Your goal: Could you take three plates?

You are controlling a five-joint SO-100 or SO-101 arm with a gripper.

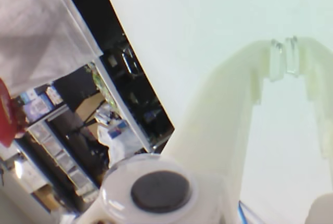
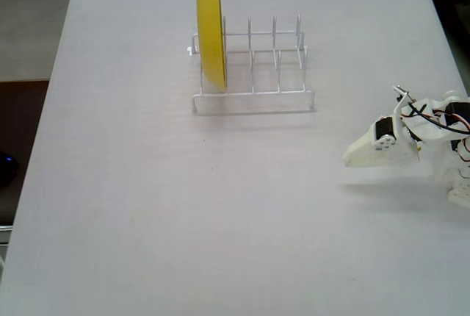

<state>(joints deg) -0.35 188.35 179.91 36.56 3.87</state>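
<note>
While parked low nr the table's (image 2: 147,206) right edge, gripper (image 2: 355,157) w/ tips together, clamped on nothing. Could grab the yellow plate (image 2: 211,26) by mistake, only dish in the rack (image 2: 253,73) nr the far edge. No cream, orange-red or blue plates visible, so looks and place unknown.

arm (image 2: 440,121): base cut by right edge | yellow plate (image 2: 211,26): top clipped

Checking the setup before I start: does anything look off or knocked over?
Nothing is spilled or toppled. The yellow plate stands upright at the left end of the rack; its other slots are empty. The gripper holds nothing.
</note>
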